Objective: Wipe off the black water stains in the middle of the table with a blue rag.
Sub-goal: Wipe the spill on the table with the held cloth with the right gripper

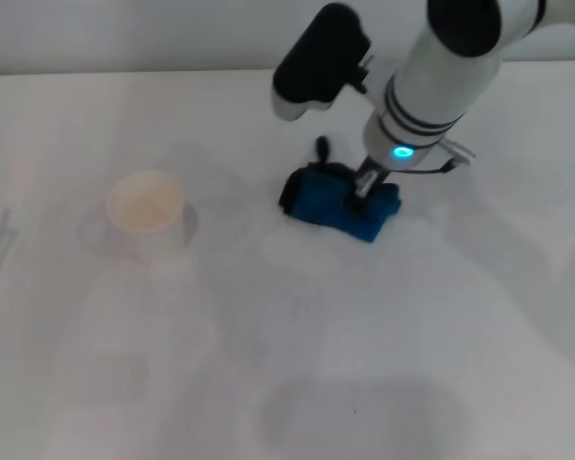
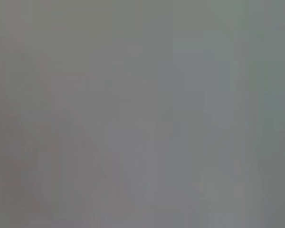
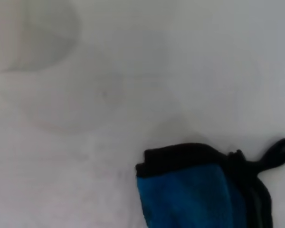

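The blue rag (image 1: 337,203) lies bunched on the white table (image 1: 297,335) near the middle, its black edging and loop (image 1: 321,147) toward the far side. My right gripper (image 1: 363,189) comes down from the right onto the rag's right half, and its fingers are closed into the cloth. The right wrist view shows the rag (image 3: 190,194) with its black edge and loop (image 3: 278,151) on the bare table (image 3: 190,71). No black water stain shows in any view. My left gripper is out of view, and the left wrist view shows only a plain grey blur.
A white paper cup (image 1: 148,211) stands upright on the table to the left of the rag, about a hand's width away. It shows faintly in the right wrist view (image 3: 35,33). The table's far edge (image 1: 125,73) runs along the back.
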Action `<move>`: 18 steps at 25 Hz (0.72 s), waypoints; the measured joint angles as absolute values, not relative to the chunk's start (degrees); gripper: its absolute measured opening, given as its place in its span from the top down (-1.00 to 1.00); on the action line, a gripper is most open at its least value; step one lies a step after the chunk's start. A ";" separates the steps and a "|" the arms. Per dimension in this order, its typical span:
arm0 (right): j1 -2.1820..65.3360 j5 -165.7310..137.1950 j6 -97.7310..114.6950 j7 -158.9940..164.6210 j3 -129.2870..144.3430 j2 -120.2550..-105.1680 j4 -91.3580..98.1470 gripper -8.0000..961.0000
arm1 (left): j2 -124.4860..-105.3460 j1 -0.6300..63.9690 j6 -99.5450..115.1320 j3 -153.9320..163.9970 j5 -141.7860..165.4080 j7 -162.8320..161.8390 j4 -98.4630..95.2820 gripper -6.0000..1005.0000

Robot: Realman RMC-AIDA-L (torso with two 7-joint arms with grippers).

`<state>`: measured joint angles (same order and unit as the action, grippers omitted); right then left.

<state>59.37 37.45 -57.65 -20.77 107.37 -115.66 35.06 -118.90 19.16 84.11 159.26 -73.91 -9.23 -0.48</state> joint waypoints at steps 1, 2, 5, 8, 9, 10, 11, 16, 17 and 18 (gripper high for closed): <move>58.99 36.58 -58.21 -21.06 106.32 -115.65 35.20 0.82 | -118.90 19.21 84.11 159.26 -73.92 -9.23 -0.48 -0.77; 58.59 36.41 -58.88 -21.64 105.68 -115.66 35.59 0.82 | -118.90 19.27 84.10 159.26 -73.92 -9.23 -0.49 -0.77; 57.36 37.01 -60.93 -23.46 105.12 -115.99 37.15 0.82 | -118.90 19.65 84.03 159.26 -73.93 -9.23 -0.55 -0.77; 55.66 40.46 -62.47 -23.65 109.36 -116.16 41.17 0.82 | -118.91 20.24 83.81 159.23 -73.93 -9.22 -0.65 -0.77; 55.30 42.17 -62.62 -23.36 111.64 -116.19 42.82 0.82 | -118.92 20.35 83.79 159.22 -73.92 -9.23 -0.67 -0.77; 55.18 43.67 -62.73 -23.07 113.89 -116.16 44.17 0.82 | -118.92 20.35 83.79 159.22 -73.92 -9.23 -0.67 -0.77; 55.12 45.40 -62.78 -22.75 116.20 -116.16 45.58 0.82 | -118.93 20.47 83.76 159.19 -73.92 -9.22 -0.66 -0.77; 55.83 51.51 -63.78 -22.32 123.53 -116.21 50.54 0.82 | -119.00 20.96 83.67 159.16 -73.91 -9.21 -0.75 -0.77; 55.84 51.95 -64.33 -22.27 124.03 -116.22 51.54 0.82 | -118.99 20.99 83.67 159.16 -73.91 -9.19 -0.75 -0.77; 55.80 52.11 -64.83 -22.14 124.36 -116.22 52.74 0.82 | -118.98 21.00 83.66 159.17 -73.91 -9.17 -0.73 -0.77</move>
<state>55.80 52.11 -64.83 -22.14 124.36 -116.22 52.74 -118.98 21.00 83.66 159.17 -73.91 -9.17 -0.73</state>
